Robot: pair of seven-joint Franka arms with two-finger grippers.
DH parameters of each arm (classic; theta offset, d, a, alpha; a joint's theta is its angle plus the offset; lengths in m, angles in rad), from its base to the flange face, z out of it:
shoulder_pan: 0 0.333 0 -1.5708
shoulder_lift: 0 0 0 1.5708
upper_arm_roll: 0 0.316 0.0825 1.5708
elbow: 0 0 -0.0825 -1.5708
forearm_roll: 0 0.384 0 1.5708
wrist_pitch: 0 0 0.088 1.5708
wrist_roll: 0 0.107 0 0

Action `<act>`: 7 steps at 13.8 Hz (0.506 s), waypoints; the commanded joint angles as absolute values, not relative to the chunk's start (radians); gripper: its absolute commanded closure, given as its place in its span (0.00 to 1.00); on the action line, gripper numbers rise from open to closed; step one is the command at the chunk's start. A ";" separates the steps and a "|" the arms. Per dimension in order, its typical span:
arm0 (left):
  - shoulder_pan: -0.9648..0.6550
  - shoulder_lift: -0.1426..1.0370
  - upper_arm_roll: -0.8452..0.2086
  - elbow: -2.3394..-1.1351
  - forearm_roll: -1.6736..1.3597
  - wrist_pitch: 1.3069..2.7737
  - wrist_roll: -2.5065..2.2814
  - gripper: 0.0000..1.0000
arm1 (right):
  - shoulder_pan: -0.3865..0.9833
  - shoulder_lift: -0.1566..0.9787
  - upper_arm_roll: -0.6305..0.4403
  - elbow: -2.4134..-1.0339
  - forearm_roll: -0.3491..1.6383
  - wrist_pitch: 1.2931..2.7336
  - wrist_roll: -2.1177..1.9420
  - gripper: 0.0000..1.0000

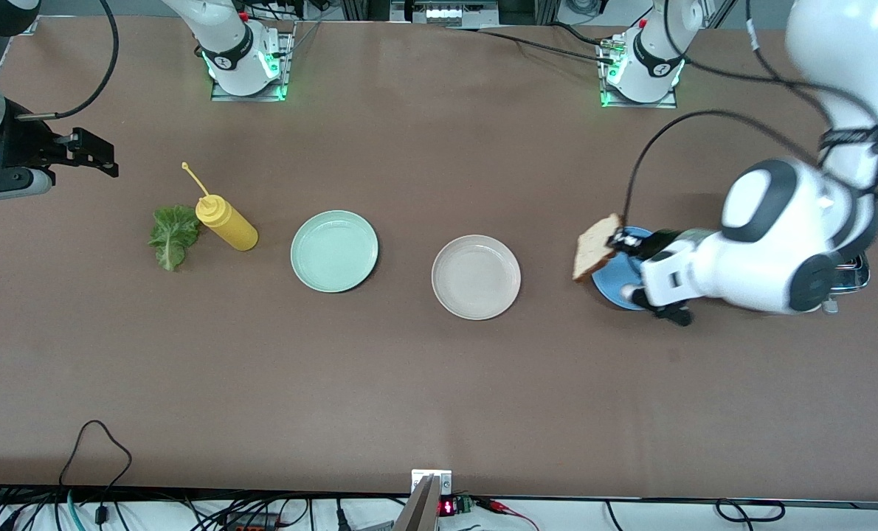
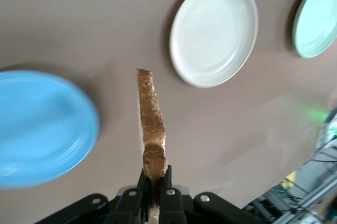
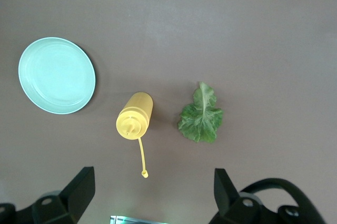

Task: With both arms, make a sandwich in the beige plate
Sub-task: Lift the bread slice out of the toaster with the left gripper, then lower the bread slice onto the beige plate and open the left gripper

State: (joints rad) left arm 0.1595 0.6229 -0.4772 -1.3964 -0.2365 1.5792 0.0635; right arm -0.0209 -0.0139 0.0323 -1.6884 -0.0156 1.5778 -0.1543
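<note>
My left gripper [image 1: 620, 242] is shut on a tan bread slice [image 1: 596, 248] and holds it on edge in the air over the rim of the blue plate [image 1: 610, 289]. In the left wrist view the slice [image 2: 150, 124] stands up from the gripper [image 2: 155, 179], with the beige plate [image 2: 213, 32] bare ahead. The beige plate [image 1: 476, 276] lies mid-table. The lettuce leaf [image 1: 172, 234] lies toward the right arm's end. My right gripper [image 1: 92, 155] is open and empty in the air near that end; its wrist view [image 3: 152, 182] looks down on the lettuce [image 3: 201, 116]. A second bread slice is not in view.
A yellow squeeze bottle [image 1: 226, 221] stands upright beside the lettuce. A mint-green plate [image 1: 334, 251] sits between the bottle and the beige plate. A metal object [image 1: 856, 274] is mostly hidden by the left arm.
</note>
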 commanded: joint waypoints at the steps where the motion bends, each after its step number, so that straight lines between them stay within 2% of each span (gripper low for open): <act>1: 0.153 0.722 -0.482 -1.367 -0.425 1.641 0.049 1.00 | -0.018 -0.012 0.032 -1.678 -0.014 1.565 -0.149 0.00; 7: 0.063 0.794 -0.482 -1.365 -0.543 1.824 0.029 1.00 | -0.020 -0.012 0.032 -1.678 -0.014 1.565 -0.149 0.00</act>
State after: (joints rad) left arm 0.0858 0.7682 -0.4794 -1.3935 -0.4955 1.7906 0.0482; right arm -0.0209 -0.0137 0.0323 -1.6884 -0.0156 1.5778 -0.1543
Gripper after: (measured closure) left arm 0.907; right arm 0.000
